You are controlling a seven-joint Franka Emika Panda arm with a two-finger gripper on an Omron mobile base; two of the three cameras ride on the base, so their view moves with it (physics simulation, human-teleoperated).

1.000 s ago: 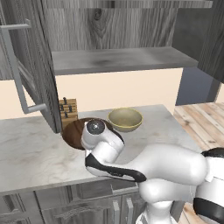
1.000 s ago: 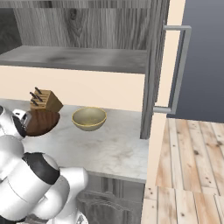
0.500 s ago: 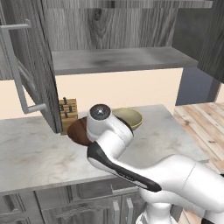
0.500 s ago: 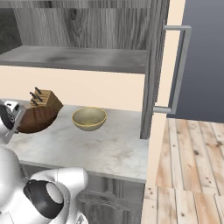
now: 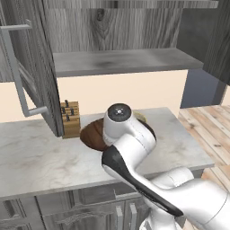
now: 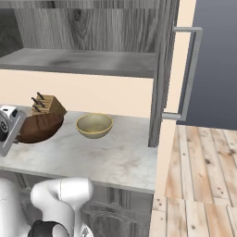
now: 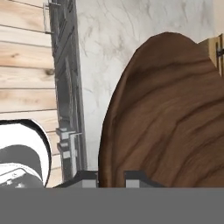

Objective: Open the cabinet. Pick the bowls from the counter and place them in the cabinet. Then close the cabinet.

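My gripper (image 7: 111, 177) is shut on the rim of the wide dark brown wooden bowl (image 7: 170, 113), which is tilted just in front of the knife block. That bowl (image 6: 39, 127) sits low over the counter (image 6: 106, 157), with the hand (image 6: 7, 129) at its left edge. In the left base view my arm covers part of the brown bowl (image 5: 92, 134). The smaller beige bowl (image 6: 94, 125) stands upright on the counter to its right. The cabinet (image 6: 83, 62) above has both doors open and its shelf (image 5: 121, 60) bare.
A wooden knife block (image 5: 69, 119) stands against the wall behind the brown bowl. The open left door (image 5: 27, 67) and right door (image 6: 162, 69), with its bar handle (image 6: 190, 74), jut out over the counter ends. Low grey cabinets (image 5: 67, 211) run below.
My arm has risen and swung slightly right. The brown bowl has tipped up with the hand and stayed near the knife block. The beige bowl has not moved.
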